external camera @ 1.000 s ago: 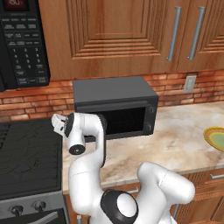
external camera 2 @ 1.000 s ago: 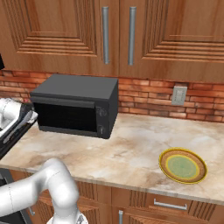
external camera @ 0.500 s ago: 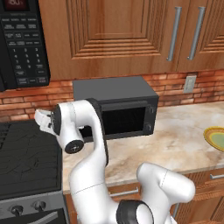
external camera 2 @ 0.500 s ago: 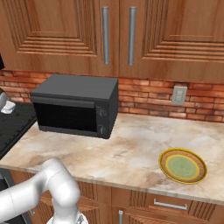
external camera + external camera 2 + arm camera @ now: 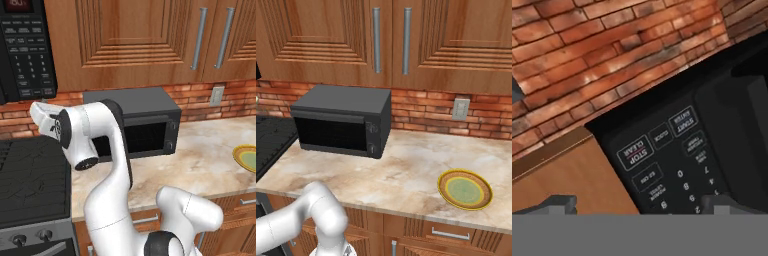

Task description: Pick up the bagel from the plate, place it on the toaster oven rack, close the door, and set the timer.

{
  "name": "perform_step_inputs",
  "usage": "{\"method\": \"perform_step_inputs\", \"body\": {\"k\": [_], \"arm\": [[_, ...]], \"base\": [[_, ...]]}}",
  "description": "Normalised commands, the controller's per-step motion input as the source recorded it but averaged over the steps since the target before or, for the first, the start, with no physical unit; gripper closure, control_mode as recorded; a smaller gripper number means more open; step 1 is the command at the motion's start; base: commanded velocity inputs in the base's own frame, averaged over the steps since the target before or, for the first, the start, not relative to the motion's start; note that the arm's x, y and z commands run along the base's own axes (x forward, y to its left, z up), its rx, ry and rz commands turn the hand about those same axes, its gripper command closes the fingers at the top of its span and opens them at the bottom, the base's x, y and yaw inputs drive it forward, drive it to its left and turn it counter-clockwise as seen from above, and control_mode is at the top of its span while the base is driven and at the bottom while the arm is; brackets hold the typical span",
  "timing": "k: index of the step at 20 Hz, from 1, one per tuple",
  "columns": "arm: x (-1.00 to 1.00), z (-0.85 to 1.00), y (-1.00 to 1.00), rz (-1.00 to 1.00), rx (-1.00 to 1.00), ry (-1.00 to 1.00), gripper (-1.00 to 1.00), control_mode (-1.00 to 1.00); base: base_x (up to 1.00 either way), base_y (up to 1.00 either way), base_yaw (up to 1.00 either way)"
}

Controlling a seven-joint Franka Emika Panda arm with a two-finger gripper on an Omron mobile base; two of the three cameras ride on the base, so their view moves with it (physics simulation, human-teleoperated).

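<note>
The dark grey toaster oven [image 5: 131, 102] stands on the counter against the brick wall. Its black mesh-window door [image 5: 145, 137] is shut, so the toaster oven rack is hidden behind it. The door [image 5: 331, 134] looks the same from the right. The yellow plate [image 5: 464, 190] with a pale green middle lies on the counter far to the right, its rim [image 5: 245, 150] at the picture's edge. No bagel shows on it; the bagel is out of view. My white hand [image 5: 47, 120] is raised left of the oven, over the stove. My gripper [image 5: 644, 205] is open and holds nothing, facing a black keypad.
A black microwave [image 5: 25, 50] with a keypad [image 5: 672, 160] hangs at the upper left above the black stove [image 5: 30, 175]. Wooden cabinets with steel handles [image 5: 376, 37] run above the counter. A wall outlet [image 5: 460, 108] sits right of the oven. Marble counter [image 5: 406, 170] lies between oven and plate.
The arm has swung left and upward, carrying the hand from in front of the oven to over the stove near the microwave. The gripper stays open. Oven and plate are unmoved.
</note>
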Motion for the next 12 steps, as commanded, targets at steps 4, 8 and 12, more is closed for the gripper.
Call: {"method": "perform_step_inputs", "body": {"k": [4, 8, 12], "arm": [[-0.28, 0.66, 0.00, -0.02, 0.26, -0.36, -1.00, -1.00], [-0.45, 0.36, 0.00, -0.11, 0.32, -0.39, -1.00, -1.00], [-0.51, 0.17, 0.00, -0.16, 0.36, -0.38, -1.00, -1.00]], "base": [[0.00, 0.00, 0.00], [0.00, 0.00, 0.00], [0.00, 0.00, 0.00]]}}
